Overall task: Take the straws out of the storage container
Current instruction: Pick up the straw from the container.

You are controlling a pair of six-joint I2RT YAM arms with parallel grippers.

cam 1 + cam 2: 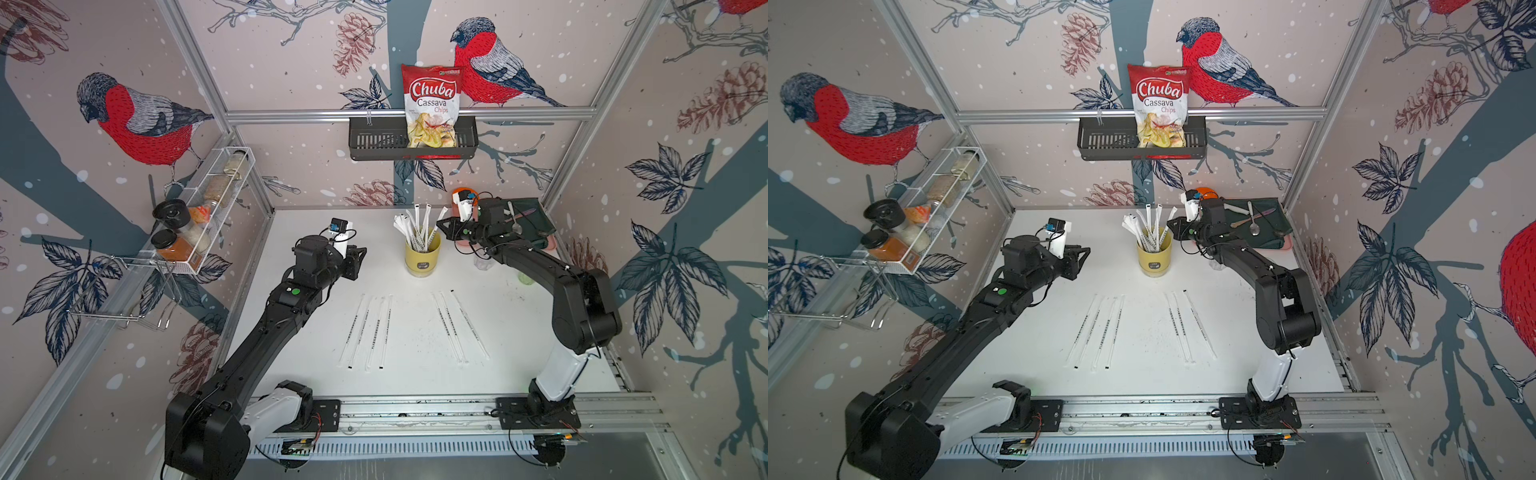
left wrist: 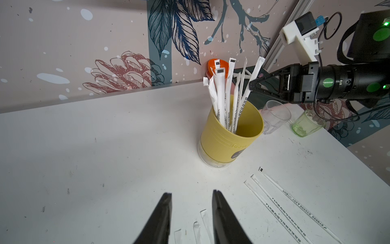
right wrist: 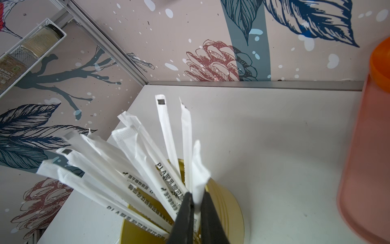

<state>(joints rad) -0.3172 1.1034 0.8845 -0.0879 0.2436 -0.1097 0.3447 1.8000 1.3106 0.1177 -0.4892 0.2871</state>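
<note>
Right hand [image 3: 197, 198] is pinched down narrow on one wrapped straw [image 3: 198, 169], on the edge of the bunch and just above the rim of the storage container [image 1: 422, 259]. That straw's lower end is in the container, so I'd say it's grabbed but not lifted out yet. Left hand [image 2: 191, 193] hangs partly open with nothing in it, over the tabletop [image 1: 415, 374] a bit away from the container.

Progress so far looks like a bit under halfway. Seven straws are lying flat on the tabletop in front of the container, a group of four [image 1: 365, 332] on the left arm's side and a group of three [image 1: 457, 328] on the right arm's side. Roughly ten more straws [image 1: 417, 228] stand fanned out in the container (hard to count exactly), so there's plenty left to pull.
</note>
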